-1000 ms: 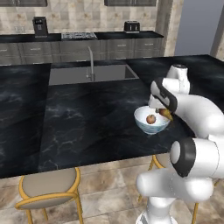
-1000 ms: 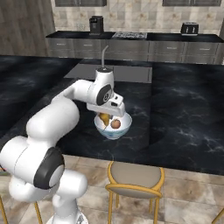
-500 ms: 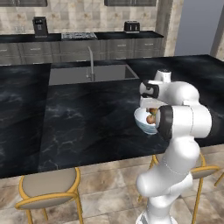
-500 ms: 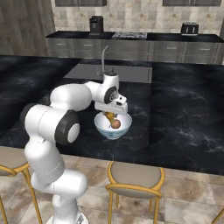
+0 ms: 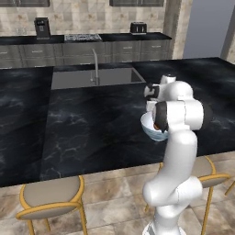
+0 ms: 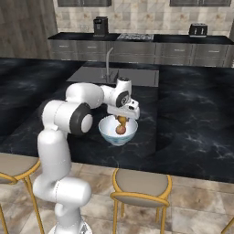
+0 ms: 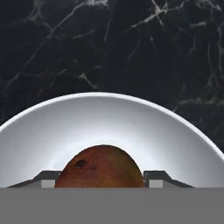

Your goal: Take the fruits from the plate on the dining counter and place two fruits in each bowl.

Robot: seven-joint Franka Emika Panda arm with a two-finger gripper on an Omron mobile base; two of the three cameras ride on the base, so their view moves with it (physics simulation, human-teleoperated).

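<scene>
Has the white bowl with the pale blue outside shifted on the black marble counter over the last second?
No. The white bowl sits at the same spot in front of the sink faucet as before.

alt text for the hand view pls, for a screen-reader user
A brown fruit sits between the gripper's two finger tips, directly above the white inside of a bowl. Beyond the bowl's rim lies the black marble-look dining counter with faint white veining.

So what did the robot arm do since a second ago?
The base and cameras stayed put, while the arm changed its pose above the bowl. The gripper stays shut on an orange-brown fruit over the white bowl; another fruit stays inside. The bowl hasn't moved on the dining counter.
</scene>
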